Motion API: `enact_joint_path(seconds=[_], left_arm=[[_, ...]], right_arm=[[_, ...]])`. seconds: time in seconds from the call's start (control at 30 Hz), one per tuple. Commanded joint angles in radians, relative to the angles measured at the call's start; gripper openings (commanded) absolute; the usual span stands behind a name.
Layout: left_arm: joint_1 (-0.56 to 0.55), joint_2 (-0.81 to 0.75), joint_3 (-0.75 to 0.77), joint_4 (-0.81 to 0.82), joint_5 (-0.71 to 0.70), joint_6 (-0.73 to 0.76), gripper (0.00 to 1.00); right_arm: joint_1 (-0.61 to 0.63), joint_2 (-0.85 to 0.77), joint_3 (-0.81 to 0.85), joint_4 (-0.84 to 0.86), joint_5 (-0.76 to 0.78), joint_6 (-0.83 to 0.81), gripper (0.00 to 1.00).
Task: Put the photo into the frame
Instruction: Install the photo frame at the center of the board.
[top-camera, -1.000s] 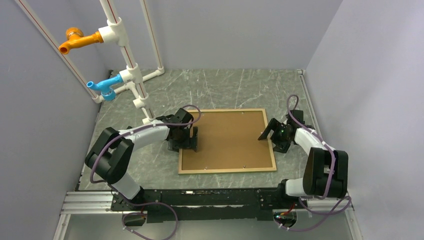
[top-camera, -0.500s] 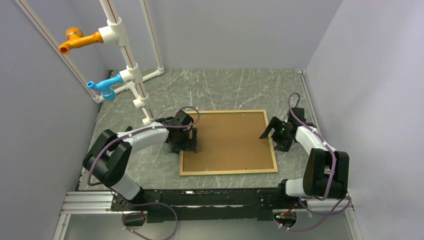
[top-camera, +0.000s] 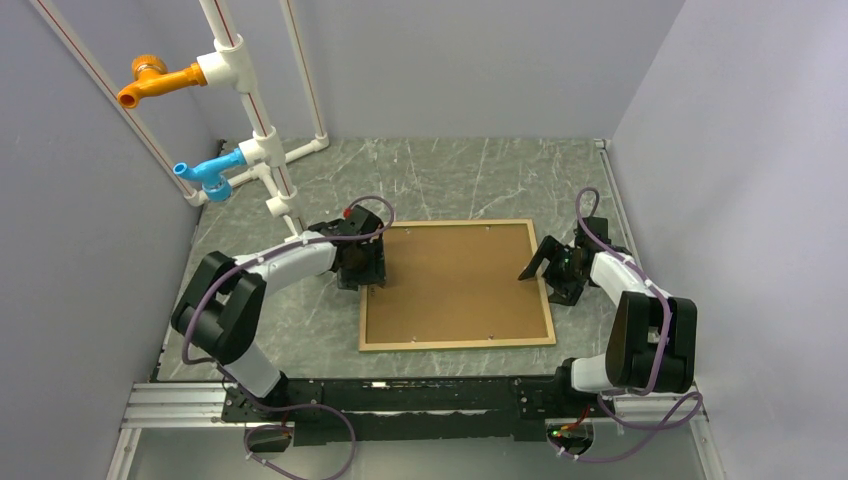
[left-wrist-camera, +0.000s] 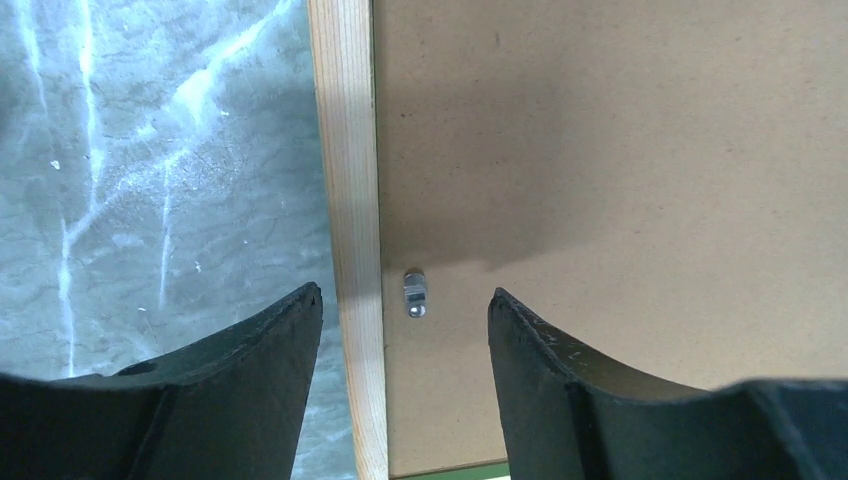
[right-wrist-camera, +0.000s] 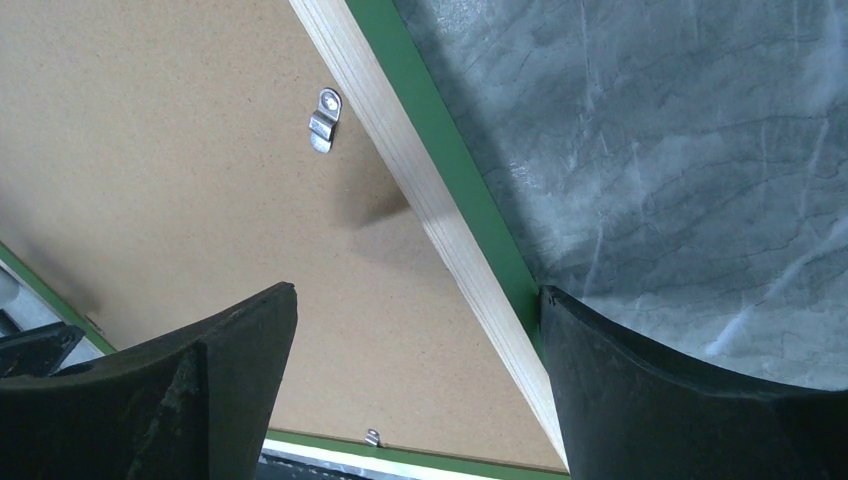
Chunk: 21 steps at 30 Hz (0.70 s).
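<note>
Desk (top-camera: 450, 180) of grey marbled surface carries the frame (top-camera: 457, 342) lying face down, pale wood rail upward, with the brown backing board (top-camera: 455, 280) seated inside it. The photo shows in no view, so I cannot tell whether it lies under the board. The right claw (right-wrist-camera: 417, 292) hangs wide open astride the right rail, gripping nothing. The left claw (left-wrist-camera: 404, 300), jaws partly apart and empty, straddles the left rail and a small metal clip (left-wrist-camera: 414, 293). The step looks to be working that clip: set one fingertip just beside it, push sideways and lightly, and let the right claw steady the frame against sliding.
</note>
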Motion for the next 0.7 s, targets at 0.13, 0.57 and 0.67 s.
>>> enact_joint_path(seconds=[0.13,0.57,0.67], left_arm=[[0.003,0.031,-0.004,-0.005,-0.015,0.006,0.64],[0.003,0.012,-0.053,0.002,-0.01,0.018,0.12],[0.003,0.011,-0.056,0.003,-0.01,0.02,0.0]], right_arm=[[-0.004,0.018,-0.008,0.018,-0.033,-0.003,0.91],[-0.006,0.037,0.001,0.027,-0.041,-0.001,0.91],[-0.005,0.037,0.012,0.02,-0.034,-0.005,0.91]])
